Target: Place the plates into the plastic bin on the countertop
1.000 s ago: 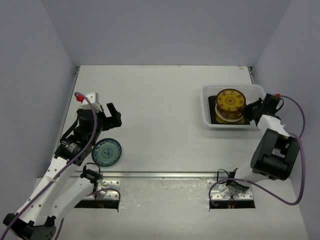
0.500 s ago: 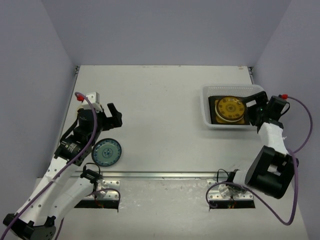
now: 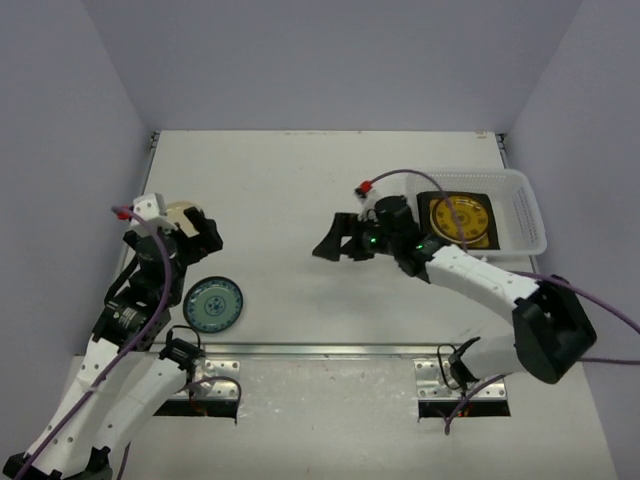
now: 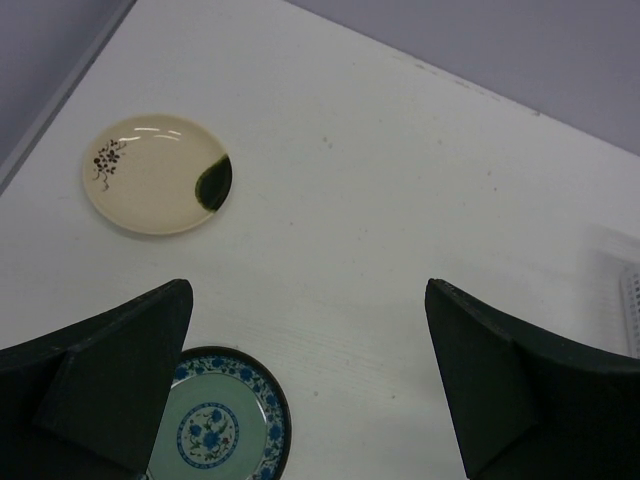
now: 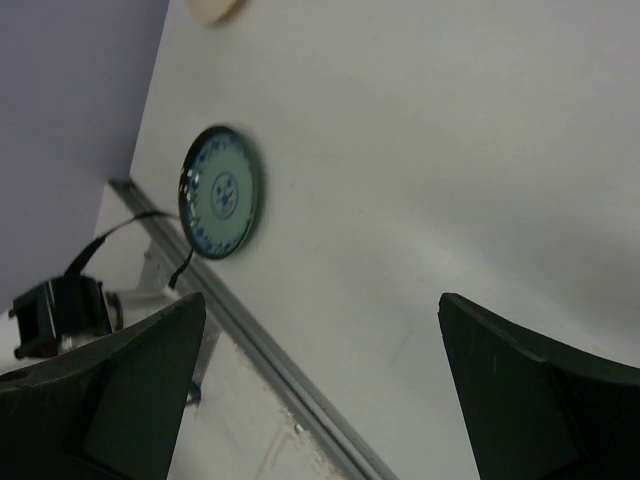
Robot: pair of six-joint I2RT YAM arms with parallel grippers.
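Lying flat on countertop (image 3: pixel 300 200): dark-rimmed blue-patterned plate (image 3: pixel 213 304), cream plate (image 4: pixel 157 174); left fingers (image 4: pixel 110 385), right fingers (image 5: pixel 520 395) spread, empty.

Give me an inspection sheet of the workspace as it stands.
Surface: countertop off-white, no spills seen.
Job's things: plastic bin at far right holds amber plate on a dark square plate; blue plate and cream plate lie outside, near left.
Clutter: nothing seen.
Grippers: left gripper and right gripper, jaws open, empty.
Cables: purple cables run along both arms.
Surroundings: lavender walls; metal strip at front edge.
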